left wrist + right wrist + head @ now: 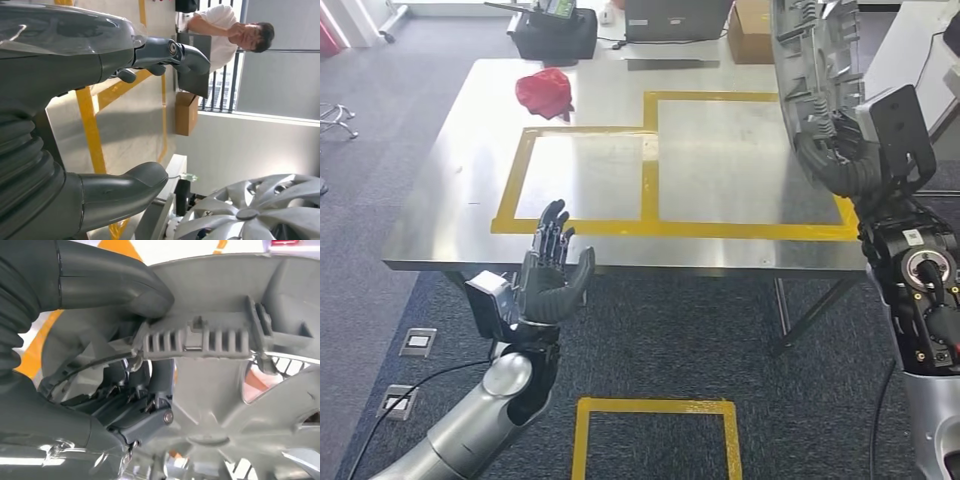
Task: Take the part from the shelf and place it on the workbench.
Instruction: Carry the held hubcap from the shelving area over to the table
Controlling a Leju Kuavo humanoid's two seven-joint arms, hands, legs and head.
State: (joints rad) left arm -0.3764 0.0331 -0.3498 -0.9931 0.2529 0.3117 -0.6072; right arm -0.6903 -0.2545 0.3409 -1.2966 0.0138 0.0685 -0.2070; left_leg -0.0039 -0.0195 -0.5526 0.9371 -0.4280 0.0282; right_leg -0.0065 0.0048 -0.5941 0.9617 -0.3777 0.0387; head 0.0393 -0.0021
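Observation:
The part is a grey plastic wheel cover (814, 70), held upright on its edge above the right end of the steel workbench (456, 180). My right hand (841, 160) grips its lower rim; in the right wrist view the thumb (113, 285) presses the ribbed back of the wheel cover (234, 300) while the fingers (147, 415) curl behind it. My left hand (550, 270) is raised in front of the workbench's near edge, fingers spread, holding nothing. The left wrist view catches the wheel cover's silver spoked face (256, 210) beyond the left hand (75, 100).
Yellow tape marks two rectangles (650, 190) on the workbench. A red cloth (544, 90) lies at the back left, with a black case (550, 35) and a cardboard box (749, 30) behind. A person (230, 30) sits beyond the table. A yellow floor square (656, 435) lies below.

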